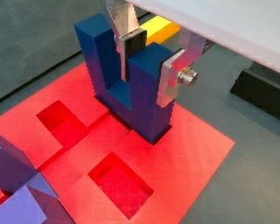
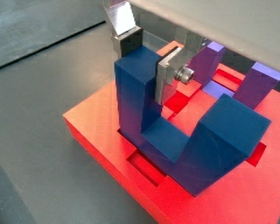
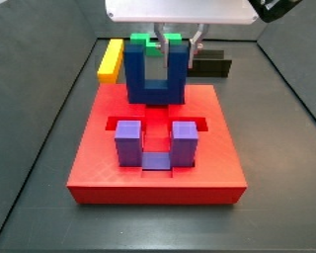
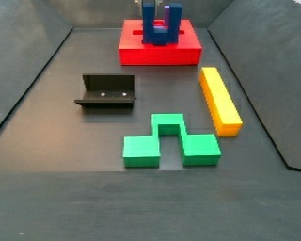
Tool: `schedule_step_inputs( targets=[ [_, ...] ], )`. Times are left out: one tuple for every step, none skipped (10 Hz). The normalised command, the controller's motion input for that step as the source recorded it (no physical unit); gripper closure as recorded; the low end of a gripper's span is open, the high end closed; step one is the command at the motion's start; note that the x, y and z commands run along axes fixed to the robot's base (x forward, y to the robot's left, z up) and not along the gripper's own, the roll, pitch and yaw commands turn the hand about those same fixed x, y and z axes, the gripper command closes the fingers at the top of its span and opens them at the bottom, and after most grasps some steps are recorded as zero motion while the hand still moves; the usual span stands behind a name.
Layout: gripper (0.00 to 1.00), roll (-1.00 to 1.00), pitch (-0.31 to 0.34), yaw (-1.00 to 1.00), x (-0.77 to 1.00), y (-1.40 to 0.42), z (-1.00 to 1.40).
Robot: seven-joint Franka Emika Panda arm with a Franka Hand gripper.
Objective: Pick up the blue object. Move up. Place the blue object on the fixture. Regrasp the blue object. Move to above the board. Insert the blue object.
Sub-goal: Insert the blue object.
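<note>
The blue object (image 1: pixel 125 92) stands upright on the board (image 1: pixel 195 162) with its prongs up and its base down over a cut-out near the board's edge. It shows in both wrist views (image 2: pixel 166 136) and both side views (image 3: pixel 155 81) (image 4: pixel 160 25). My gripper (image 1: pixel 150 66) comes down from above and is shut on one prong, a dark pad on one face and a silver plate on the other. It also shows in the other wrist view (image 2: pixel 147 61). The fixture (image 4: pixel 106 91) stands on the floor away from the board (image 4: pixel 160 54).
A purple U-shaped block (image 3: pixel 154 143) sits in the board (image 3: pixel 154 176) in front of the blue one. A yellow bar (image 4: pixel 218 97) and a green block (image 4: pixel 172 141) lie on the grey floor. Dark walls enclose the floor.
</note>
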Motion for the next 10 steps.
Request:
schedule_step_inputs(
  targets=[
    [1.0, 0.0, 0.0, 0.02, 0.04, -0.13, -0.28],
    [1.0, 0.0, 0.0, 0.02, 0.11, -0.05, -0.27],
    [1.0, 0.0, 0.0, 0.0, 0.06, -0.01, -0.29],
    [1.0, 0.0, 0.0, 0.0, 0.01, 0.0, -0.4],
    [1.0, 0.0, -0.041, 0.01, 0.19, 0.0, -0.57],
    [1.0, -0.03, -0.024, 0.0, 0.5, 0.0, -0.81],
    [1.0, 0.0, -0.047, 0.0, 0.49, 0.0, -0.81],
    [1.0, 0.0, -0.063, 0.0, 0.47, 0.0, -0.77],
    [1.0, 0.0, -0.019, 0.0, 0.11, -0.02, -0.35],
    [1.0, 0.0, 0.0, 0.0, 0.0, 0.0, 0.0]
  ],
)
